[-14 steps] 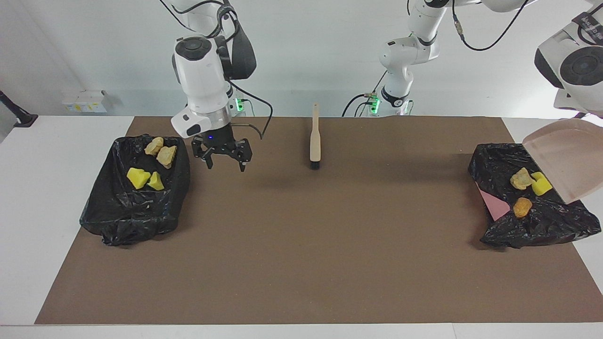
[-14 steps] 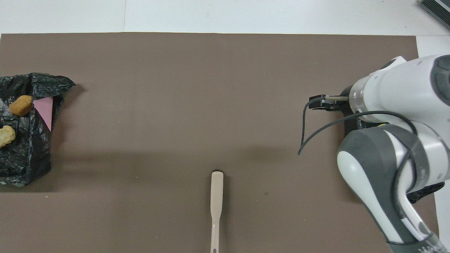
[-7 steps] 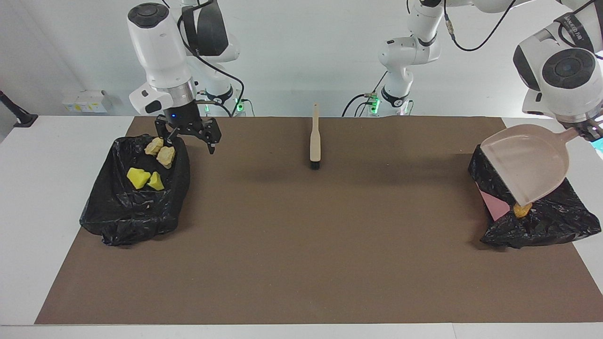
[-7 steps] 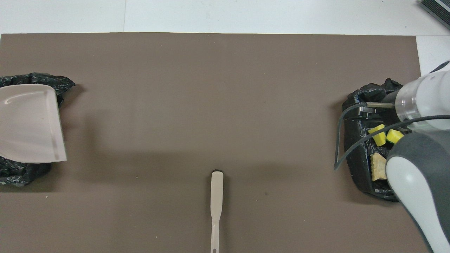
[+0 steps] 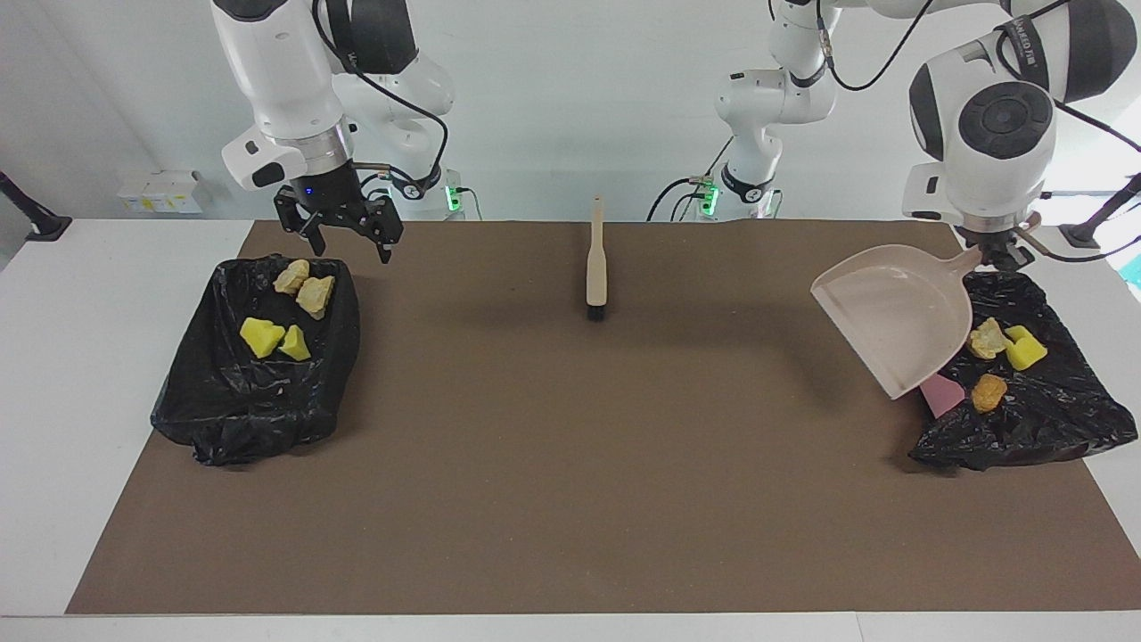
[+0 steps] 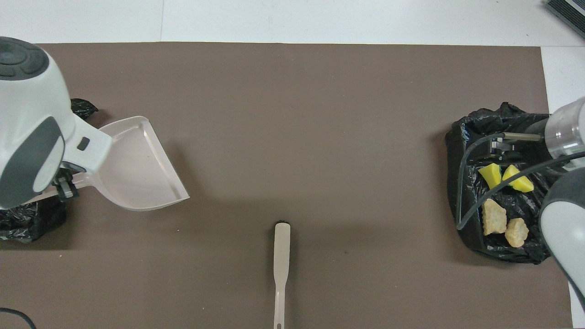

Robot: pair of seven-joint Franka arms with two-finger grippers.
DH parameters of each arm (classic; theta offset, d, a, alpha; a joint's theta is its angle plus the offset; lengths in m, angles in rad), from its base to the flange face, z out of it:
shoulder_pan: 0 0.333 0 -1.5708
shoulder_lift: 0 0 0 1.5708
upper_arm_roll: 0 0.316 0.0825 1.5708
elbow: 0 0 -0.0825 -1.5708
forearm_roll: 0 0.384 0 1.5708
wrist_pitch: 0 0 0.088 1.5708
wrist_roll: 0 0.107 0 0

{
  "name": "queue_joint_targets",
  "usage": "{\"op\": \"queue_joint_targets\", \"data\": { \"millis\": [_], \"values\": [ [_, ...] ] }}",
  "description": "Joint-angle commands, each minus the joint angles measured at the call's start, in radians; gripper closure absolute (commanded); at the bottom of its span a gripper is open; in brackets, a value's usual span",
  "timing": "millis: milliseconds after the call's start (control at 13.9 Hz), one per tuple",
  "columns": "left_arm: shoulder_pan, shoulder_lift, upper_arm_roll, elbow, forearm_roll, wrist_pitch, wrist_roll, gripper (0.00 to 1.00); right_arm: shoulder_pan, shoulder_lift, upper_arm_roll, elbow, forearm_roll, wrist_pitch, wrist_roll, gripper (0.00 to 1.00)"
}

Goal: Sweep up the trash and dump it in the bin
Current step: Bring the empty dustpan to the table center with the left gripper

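The trash lies in two black bag-lined bins. The bin [image 5: 250, 392] at the right arm's end holds two tan lumps [image 5: 304, 287] and two yellow sponge chunks [image 5: 272, 340]; they also show in the overhead view [image 6: 502, 178]. The bin [image 5: 1025, 423] at the left arm's end holds a tan lump [image 5: 987, 339], a yellow chunk [image 5: 1023, 349] and an orange-brown lump [image 5: 988, 392]. My left gripper [image 5: 1000, 255] is shut on the handle of the beige dustpan [image 5: 896, 308], which is empty and tilted in the air beside that bin. My right gripper [image 5: 337, 228] is open and empty above its bin's rim.
The beige hand brush [image 5: 595, 264] lies on the brown mat [image 5: 570, 464] at the middle, near the robots, bristles pointing away from them; it also shows in the overhead view [image 6: 281, 256]. A pink patch [image 5: 941, 393] shows at the bin's edge under the dustpan.
My left arm swung the dustpan across its bin toward the table's middle. My right gripper moved up and toward the right arm's end of the table.
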Motion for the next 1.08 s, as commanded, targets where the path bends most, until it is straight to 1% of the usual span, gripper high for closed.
{"op": "queue_joint_targets", "data": {
  "millis": [0, 144, 505, 721, 1010],
  "values": [
    [-0.104, -0.032, 0.018, -0.045, -0.105, 0.016, -0.229, 1.00, -0.024, 0.020, 0.007, 0.051, 0.004, -0.055, -0.028, 0.00],
    [-0.150, -0.029, 0.018, -0.048, -0.177, 0.052, -0.366, 1.00, -0.024, 0.020, 0.005, 0.053, 0.000, -0.055, -0.028, 0.00],
    [-0.276, -0.008, 0.016, -0.050, -0.320, 0.203, -0.729, 1.00, -0.024, 0.018, -0.007, 0.051, 0.008, -0.043, -0.029, 0.00],
    [-0.345, 0.046, 0.018, -0.048, -0.395, 0.321, -0.923, 1.00, -0.024, 0.017, -0.007, 0.051, 0.010, -0.043, -0.030, 0.00],
    [-0.428, 0.133, 0.016, -0.050, -0.400, 0.485, -1.108, 1.00, -0.024, 0.018, -0.009, 0.050, 0.017, -0.034, -0.030, 0.00]
  ]
}}
